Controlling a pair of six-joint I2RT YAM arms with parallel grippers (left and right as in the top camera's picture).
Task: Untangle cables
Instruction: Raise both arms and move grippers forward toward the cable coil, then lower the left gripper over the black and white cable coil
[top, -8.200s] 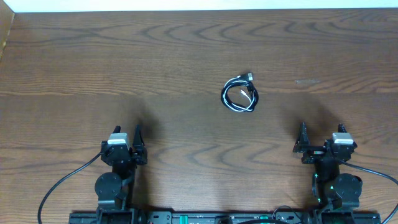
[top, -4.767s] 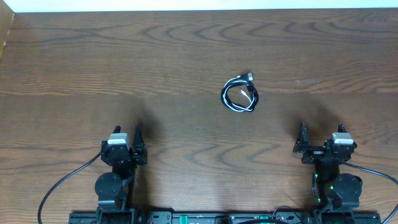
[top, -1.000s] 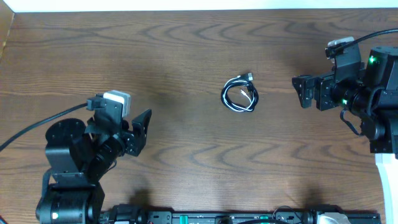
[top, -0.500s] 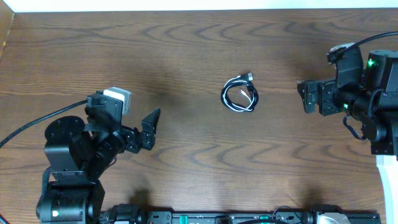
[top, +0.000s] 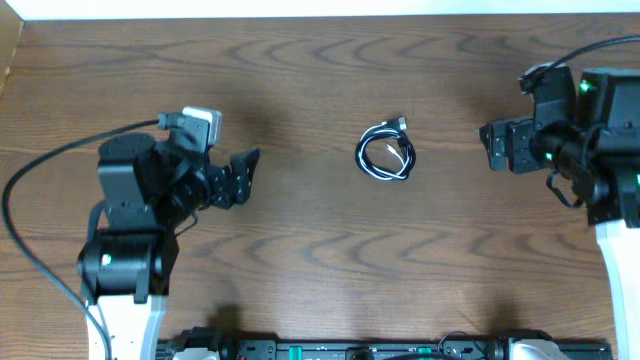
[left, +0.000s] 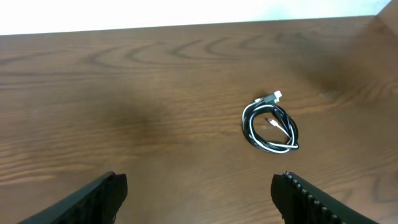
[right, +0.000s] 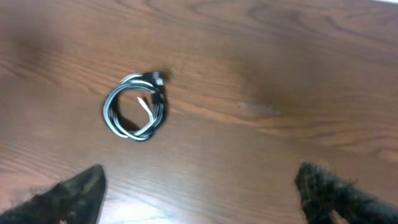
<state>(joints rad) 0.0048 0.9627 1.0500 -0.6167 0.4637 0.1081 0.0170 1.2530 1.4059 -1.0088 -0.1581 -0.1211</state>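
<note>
Looking down from overhead: a small coil of cables (top: 385, 153) lies on a dark wooden surface (top: 300, 80), roughly midway between the two arms.
Overhead, left side: the left fingers (top: 243, 170) are spread and released, grasping nothing, well apart from the coil.
Overhead, right side: the right fingers (top: 490, 148) are also spread and empty, well apart from the coil and pointing towards it.
Overhead, progress: judging by the tight loop, no untangling is done; reaching, gripping and pulling the strands apart are all left.
Left wrist view, cables: the cables (left: 272, 126) sit ahead and to the right, wound into one ring of black and white strands.
Left wrist view, fingers: the left fingers (left: 99, 196) frame the bottom corners, wide apart, with only bare wood between them.
Right wrist view, cables: the cables (right: 135, 107) sit ahead and to the left, the same single ring, untouched.
Right wrist view, fingers: the right fingers (right: 68, 196) show at the bottom corners, wide apart, holding nothing.
Count, coil: one bundle.
Count, strands: black and white ones wound together; the exact number of cords cannot be told.
Count, ends: one pale plug (left: 277, 96) at the ring's edge and one white tip (left: 270, 122) inside the loop; any others are hidden.
Count, robot: two arms, two pairs of fingers.
</note>
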